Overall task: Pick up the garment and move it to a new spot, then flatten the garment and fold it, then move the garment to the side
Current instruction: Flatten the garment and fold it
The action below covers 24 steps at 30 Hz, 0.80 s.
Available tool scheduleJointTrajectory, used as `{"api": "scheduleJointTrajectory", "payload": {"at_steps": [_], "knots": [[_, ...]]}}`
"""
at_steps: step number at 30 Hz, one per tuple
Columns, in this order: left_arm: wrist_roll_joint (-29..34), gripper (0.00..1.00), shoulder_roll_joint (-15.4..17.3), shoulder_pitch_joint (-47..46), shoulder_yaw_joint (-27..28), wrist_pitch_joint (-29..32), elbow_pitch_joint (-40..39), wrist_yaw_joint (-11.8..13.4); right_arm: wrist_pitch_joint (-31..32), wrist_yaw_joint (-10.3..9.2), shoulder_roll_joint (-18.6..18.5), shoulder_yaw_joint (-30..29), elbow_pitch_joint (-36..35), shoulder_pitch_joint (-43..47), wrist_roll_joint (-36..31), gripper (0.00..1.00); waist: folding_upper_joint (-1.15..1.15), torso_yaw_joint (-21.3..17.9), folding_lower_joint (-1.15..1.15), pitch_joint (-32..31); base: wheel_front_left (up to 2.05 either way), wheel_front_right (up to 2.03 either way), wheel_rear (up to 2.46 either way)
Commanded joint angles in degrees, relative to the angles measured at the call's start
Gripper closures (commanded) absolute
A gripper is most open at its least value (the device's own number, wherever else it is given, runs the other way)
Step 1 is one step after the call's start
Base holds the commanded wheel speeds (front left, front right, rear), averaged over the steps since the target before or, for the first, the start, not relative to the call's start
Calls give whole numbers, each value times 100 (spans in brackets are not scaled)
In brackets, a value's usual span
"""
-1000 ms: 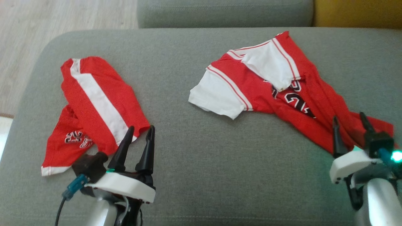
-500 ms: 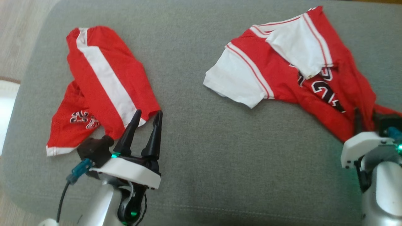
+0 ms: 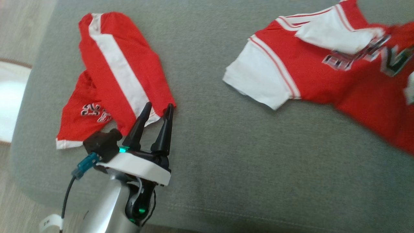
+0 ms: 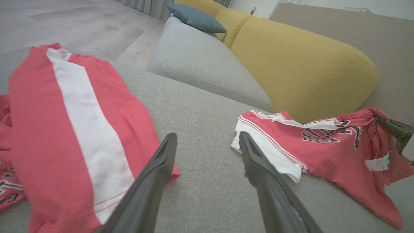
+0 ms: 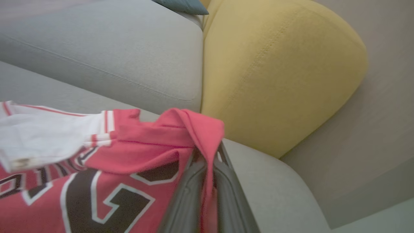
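Note:
The garment, a red and white jersey (image 3: 323,77) with black lettering, lies at the right of the grey cushion (image 3: 242,168). Its right part is raised and blurred. In the right wrist view my right gripper (image 5: 208,158) is shut on a bunched red fold of the jersey (image 5: 145,145), which drapes over the fingertips. The left wrist view shows the jersey (image 4: 323,152) pulled up toward a dark gripper part (image 4: 396,129) at the far right. My left gripper (image 3: 158,108) hovers open beside the hem of red shorts (image 3: 123,71), with nothing between its fingers (image 4: 207,137).
The red shorts (image 4: 64,123) with a white stripe lie on the cushion's left. A yellow sofa cushion (image 5: 275,64) and a grey seat (image 4: 200,61) stand behind, with a blue pillow (image 4: 194,17). Wooden floor (image 3: 19,32) and a white rug (image 3: 9,97) lie beyond the left edge.
My right gripper has shut on the jersey's right edge and lifted it, turning the lettering up. The head camera has shifted, so the whole picture has slid. The left gripper stays open.

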Motion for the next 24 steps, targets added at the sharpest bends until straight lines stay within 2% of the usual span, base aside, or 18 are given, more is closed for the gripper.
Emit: {"api": "scheduleJointTrajectory", "payload": {"at_steps": [1,3,4,5,9,16,24], "knots": [[-35,0,58,-206,161,-45,-176,-35,85,-4,-219,178,-151,-310,-41,100,0,114,0,97,0,0,0],[-58,0,51,-247,147,-45,-177,-35,249,-4,-481,215,-14,-585,-17,100,0,206,0,192,0,0,0],[-71,0,47,-264,146,-45,-176,-35,338,-4,-597,195,84,-709,-22,95,0,244,0,235,0,0,0],[-82,0,44,-278,142,-45,-172,-35,438,-4,-703,195,212,-803,-52,0,0,275,0,266,0,0,0],[-98,0,35,-310,115,-45,-152,-35,470,-4,-976,164,580,-1135,-179,0,0,348,0,325,0,0,0],[-75,0,32,-321,194,-45,-126,-35,-68,-4,-700,33,705,-1287,-322,0,0,230,0,198,0,0,0],[29,0,54,-167,401,-45,-196,-35,-1225,-4,378,131,454,-695,116,0,0,-245,0,-363,0,0,0]]}}
